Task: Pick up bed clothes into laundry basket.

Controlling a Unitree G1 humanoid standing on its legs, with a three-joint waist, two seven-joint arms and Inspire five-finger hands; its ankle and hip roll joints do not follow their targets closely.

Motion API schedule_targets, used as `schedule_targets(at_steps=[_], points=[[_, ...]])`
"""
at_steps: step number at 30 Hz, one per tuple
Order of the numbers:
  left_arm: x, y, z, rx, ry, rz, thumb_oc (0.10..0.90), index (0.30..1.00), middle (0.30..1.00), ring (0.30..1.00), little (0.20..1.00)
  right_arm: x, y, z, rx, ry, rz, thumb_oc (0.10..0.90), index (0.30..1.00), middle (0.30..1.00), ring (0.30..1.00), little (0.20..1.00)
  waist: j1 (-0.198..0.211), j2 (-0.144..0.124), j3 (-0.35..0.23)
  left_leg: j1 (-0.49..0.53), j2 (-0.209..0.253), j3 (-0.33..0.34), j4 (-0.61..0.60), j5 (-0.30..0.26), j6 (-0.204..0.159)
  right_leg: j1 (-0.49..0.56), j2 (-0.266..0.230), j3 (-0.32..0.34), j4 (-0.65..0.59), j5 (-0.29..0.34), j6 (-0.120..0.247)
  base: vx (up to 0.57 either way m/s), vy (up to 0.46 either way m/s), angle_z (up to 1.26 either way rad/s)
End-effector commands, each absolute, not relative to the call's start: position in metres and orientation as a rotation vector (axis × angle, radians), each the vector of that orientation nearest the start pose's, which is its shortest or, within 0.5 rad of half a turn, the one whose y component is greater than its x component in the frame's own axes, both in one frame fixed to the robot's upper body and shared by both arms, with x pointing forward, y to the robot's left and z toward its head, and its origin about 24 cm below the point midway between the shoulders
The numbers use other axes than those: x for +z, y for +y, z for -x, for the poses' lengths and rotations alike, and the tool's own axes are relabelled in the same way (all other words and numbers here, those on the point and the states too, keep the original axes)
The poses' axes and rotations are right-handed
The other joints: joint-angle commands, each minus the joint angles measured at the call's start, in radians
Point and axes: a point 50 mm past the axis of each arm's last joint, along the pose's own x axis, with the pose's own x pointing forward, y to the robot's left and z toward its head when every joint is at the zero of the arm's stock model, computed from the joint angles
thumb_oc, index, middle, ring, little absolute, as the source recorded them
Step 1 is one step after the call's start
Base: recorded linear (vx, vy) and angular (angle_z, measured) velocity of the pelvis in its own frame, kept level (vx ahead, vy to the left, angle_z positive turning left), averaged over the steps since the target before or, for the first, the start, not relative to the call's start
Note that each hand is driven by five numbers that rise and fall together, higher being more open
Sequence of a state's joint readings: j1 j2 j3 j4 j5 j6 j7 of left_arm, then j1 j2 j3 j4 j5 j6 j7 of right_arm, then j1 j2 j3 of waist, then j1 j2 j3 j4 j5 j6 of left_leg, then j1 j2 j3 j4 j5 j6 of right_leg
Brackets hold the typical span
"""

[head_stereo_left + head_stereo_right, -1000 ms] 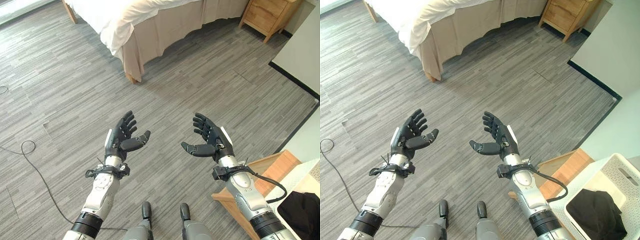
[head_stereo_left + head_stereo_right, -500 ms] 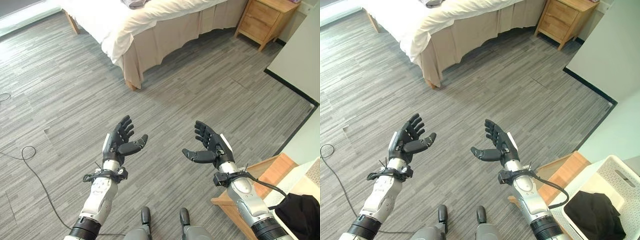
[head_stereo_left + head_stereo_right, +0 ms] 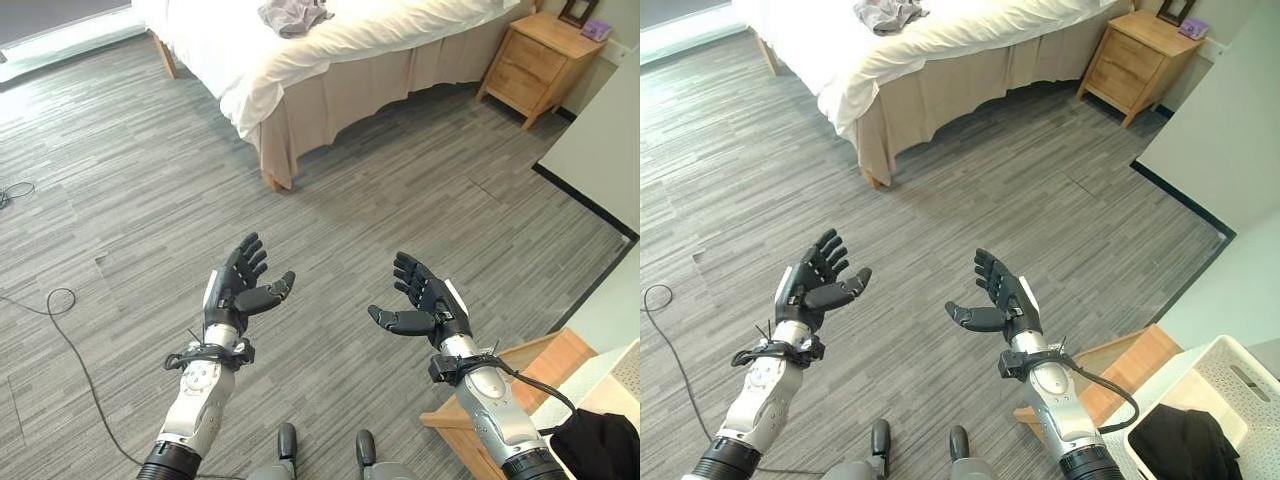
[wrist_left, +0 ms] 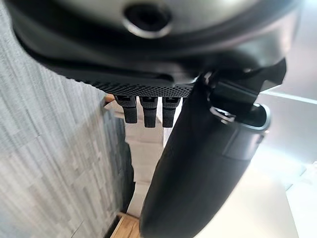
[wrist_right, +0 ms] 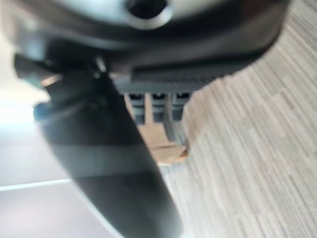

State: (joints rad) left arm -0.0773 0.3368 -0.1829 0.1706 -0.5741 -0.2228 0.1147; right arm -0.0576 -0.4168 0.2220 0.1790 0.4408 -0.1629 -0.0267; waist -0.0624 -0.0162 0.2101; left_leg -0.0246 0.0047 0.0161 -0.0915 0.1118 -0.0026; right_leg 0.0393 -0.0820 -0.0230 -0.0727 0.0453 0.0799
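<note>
One bed (image 3: 330,40), one grey garment (image 3: 292,14), one nightstand (image 3: 535,60), one basket (image 3: 1215,395), perhaps one dark cloth (image 3: 1185,445)

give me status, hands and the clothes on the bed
Left hand and right hand open, empty, above floor. Grey garment on bed, far ahead. Laundry basket at right.

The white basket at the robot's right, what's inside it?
A black garment lies bunched inside the white laundry basket. Whatever sits beneath the garment is covered.

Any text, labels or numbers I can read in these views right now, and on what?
None readable. The small purple item and picture frame on the wooden nightstand are too small to show print. The laundry basket, the grey garment and the bed show no text.
</note>
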Motion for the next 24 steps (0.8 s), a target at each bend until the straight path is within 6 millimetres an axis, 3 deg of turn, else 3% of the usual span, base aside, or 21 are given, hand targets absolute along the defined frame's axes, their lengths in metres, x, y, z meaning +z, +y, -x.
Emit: schedule_targets(at_steps=[1, 24], points=[[0.0764, 0.1821, -0.2737, -0.043, -0.242, 0.199, 0.800, 0.900, 0.900, 0.900, 0.900, 0.0703, -0.1944, -0.2666, 0.099, -0.188, -0.047, 0.800, 0.900, 0.900, 0.900, 0.900, 0.032, 0.005, -0.100, 0.056, -0.016, 0.065, 0.033, -0.167, -0.004, -0.009, -0.037, -0.025, 0.136, -0.106, 0.072, 0.00, 0.000, 0.00], [0.0720, 0.1792, -0.2727, -0.049, -0.223, 0.193, 0.800, 0.900, 0.900, 0.900, 0.900, 0.0643, -0.1947, -0.2624, 0.093, -0.168, -0.054, 0.800, 0.900, 0.900, 0.900, 0.900, 0.033, 0.005, -0.106, 0.067, -0.016, 0.058, 0.027, -0.168, -0.004, 0.003, -0.037, -0.029, 0.125, -0.106, 0.072, 0.00, 0.000, 0.00]])
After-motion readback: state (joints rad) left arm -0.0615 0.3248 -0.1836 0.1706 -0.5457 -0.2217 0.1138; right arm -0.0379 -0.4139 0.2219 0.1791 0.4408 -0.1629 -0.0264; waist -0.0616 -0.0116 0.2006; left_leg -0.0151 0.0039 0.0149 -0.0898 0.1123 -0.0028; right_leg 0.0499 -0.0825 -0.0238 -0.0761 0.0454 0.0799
